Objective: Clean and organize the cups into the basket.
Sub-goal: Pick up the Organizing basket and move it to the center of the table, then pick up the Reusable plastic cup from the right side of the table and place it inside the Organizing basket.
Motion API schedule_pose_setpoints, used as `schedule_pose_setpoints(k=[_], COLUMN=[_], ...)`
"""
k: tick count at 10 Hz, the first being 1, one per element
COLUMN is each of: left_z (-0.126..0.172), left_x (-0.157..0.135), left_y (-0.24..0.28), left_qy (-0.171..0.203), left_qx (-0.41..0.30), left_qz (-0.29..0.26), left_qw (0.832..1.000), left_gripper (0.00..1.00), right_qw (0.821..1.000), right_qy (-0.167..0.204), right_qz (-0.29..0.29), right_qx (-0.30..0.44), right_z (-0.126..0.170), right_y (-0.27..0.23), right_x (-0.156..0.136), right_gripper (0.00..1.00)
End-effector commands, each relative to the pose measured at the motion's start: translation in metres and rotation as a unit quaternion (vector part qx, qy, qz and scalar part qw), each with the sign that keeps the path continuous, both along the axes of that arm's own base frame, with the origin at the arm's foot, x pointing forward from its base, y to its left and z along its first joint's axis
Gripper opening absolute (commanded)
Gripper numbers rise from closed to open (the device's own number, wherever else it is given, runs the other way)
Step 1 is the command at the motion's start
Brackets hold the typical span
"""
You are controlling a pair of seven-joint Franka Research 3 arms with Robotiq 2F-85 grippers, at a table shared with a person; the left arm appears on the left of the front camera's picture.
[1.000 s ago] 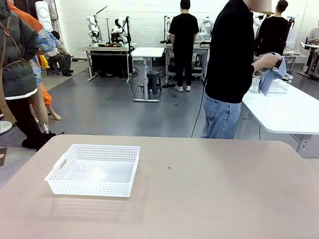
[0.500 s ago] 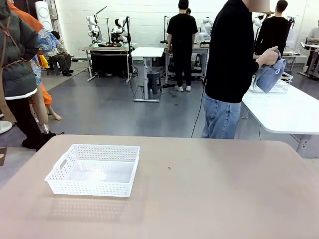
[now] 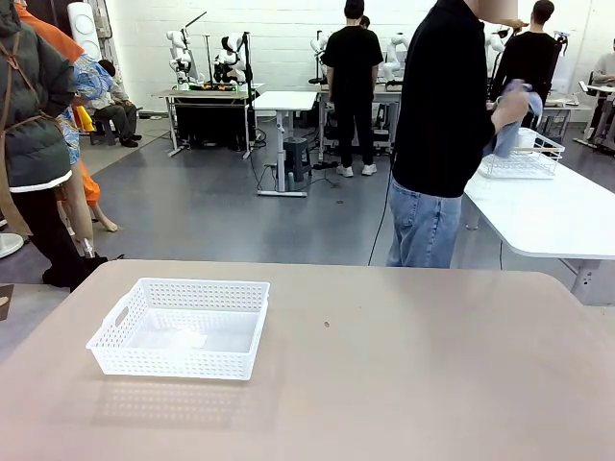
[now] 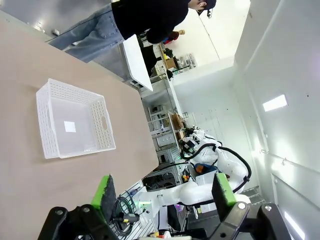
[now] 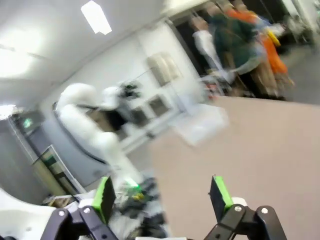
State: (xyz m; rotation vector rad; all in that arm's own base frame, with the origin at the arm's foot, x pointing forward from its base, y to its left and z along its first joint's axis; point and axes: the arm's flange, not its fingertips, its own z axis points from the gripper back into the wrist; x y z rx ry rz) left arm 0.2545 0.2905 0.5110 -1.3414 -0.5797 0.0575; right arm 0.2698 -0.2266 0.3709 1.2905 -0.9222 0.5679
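Basket (image 3: 178, 365): on the table ahead of my left claw (image 4: 162, 192), well apart; long axis crosswise to my reach; left arm nearer
Left claw: spread wide; holding nothing
Right claw (image 5: 162, 197): spread wide; empty
Cups: cannot tell; person's hand (image 3: 509, 108) with blue cloth (image 3: 505, 142), far beyond both claws

One white basket (image 3: 179, 327) sits on one tan worktop (image 3: 404, 365). One person (image 3: 442, 125) stands at its far side, holding one blue cloth (image 3: 506, 139). One wire rack (image 3: 524, 165) rests on one white table (image 3: 557, 216). The left fingers (image 4: 104, 192) number two, the right fingers (image 5: 220, 195) two.
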Motion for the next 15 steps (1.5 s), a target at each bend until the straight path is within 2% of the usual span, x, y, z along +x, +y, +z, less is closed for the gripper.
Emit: schedule_pose_setpoints(k=[1,3,5,6,7,12,14,15], left_z=[0.004,0.004,0.004,0.004,0.004,0.004,0.004,0.004], left_x=[-0.001,-0.001,-0.001,-0.001,-0.001,-0.001,-0.001,-0.001], left_y=[0.001,0.001,0.001,0.001,0.001,0.001,0.001,0.001], left_qy=[-0.007,-0.007,-0.007,-0.007,-0.007,-0.007,-0.007,-0.007], left_qx=[-0.005,-0.005,-0.005,-0.005,-0.005,-0.005,-0.005,-0.005], left_qz=[0.003,0.003,0.003,0.003,0.003,0.003,0.003,0.003], left_qw=[1.0,1.0,1.0,1.0,1.0,1.0,1.0,1.0], left_gripper=[1.0,1.0,1.0,1.0,1.0,1.0,1.0,1.0], right_qw=[0.973,0.977,0.984,0.983,0.983,0.969,0.946,0.93], right_qy=[0.097,0.1,0.108,0.114,0.117,0.178,0.252,0.311], right_qz=[-0.171,-0.17,-0.142,-0.138,-0.109,-0.091,-0.076,-0.066], right_qx=[-0.121,-0.085,-0.019,0.028,0.095,0.147,0.188,0.187], right_z=[0.01,0.009,0.003,0.002,0.001,-0.011,-0.019,-0.024], right_y=[0.014,0.006,0.0,-0.003,-0.006,-0.015,-0.018,-0.019], right_x=[0.002,-0.001,-0.002,-0.004,-0.005,-0.007,-0.006,-0.007], right_gripper=[1.0,1.0,1.0,1.0,1.0,1.0,1.0,1.0])
